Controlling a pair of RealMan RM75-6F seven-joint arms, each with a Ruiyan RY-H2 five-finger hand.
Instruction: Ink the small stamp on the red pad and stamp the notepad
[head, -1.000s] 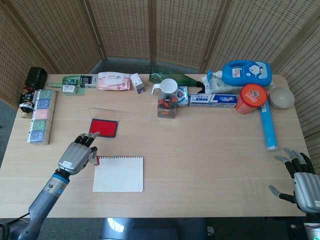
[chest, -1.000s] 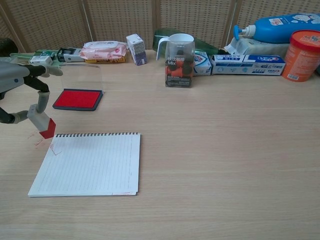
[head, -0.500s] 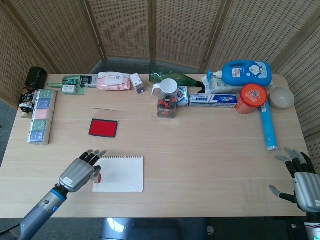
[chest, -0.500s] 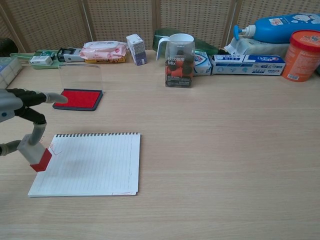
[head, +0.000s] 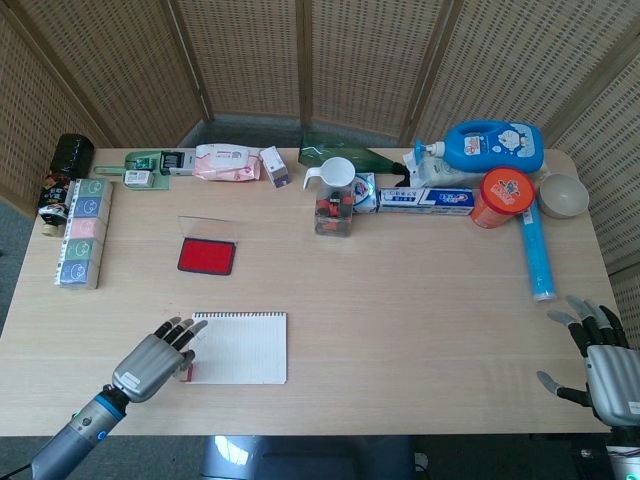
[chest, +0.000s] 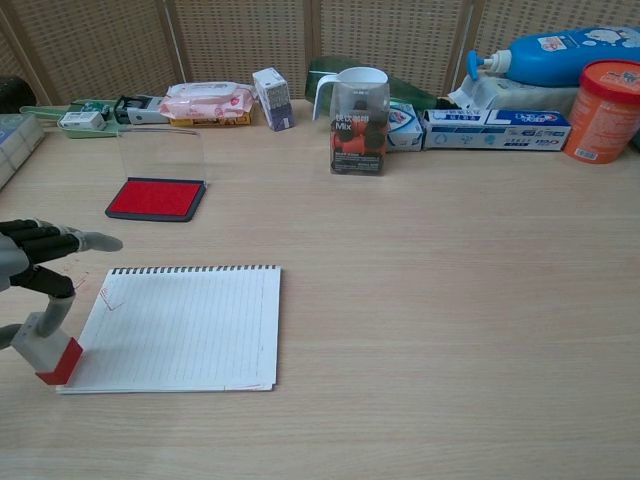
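Here the wooden worktop carries many things along its far edge. In the upper left of the head view stand a dark bottle and a row of small boxes. Further right lie a pack of wet wipes, a small carton, a clear measuring jug, a toothpaste box, a blue detergent bottle, an orange canister, a grey bowl and a blue tube. All of these are well apart from the notepad; nothing lies between the pad and the notepad.

The red ink pad sits in the left part of the chest view, with its clear lid standing upright behind it. The white lined notepad lies below it, with the spiral at its far edge and a small red mark near its upper left corner.

The left hand is at the lower left of the frame. It pinches the small stamp between thumb and a finger, the other fingers stretched out. The red base of the stamp is at the lower left corner of the notepad; whether it presses on the paper I cannot tell.

The right hand is at the lower right of the head view, fingers spread wide, holding nothing.
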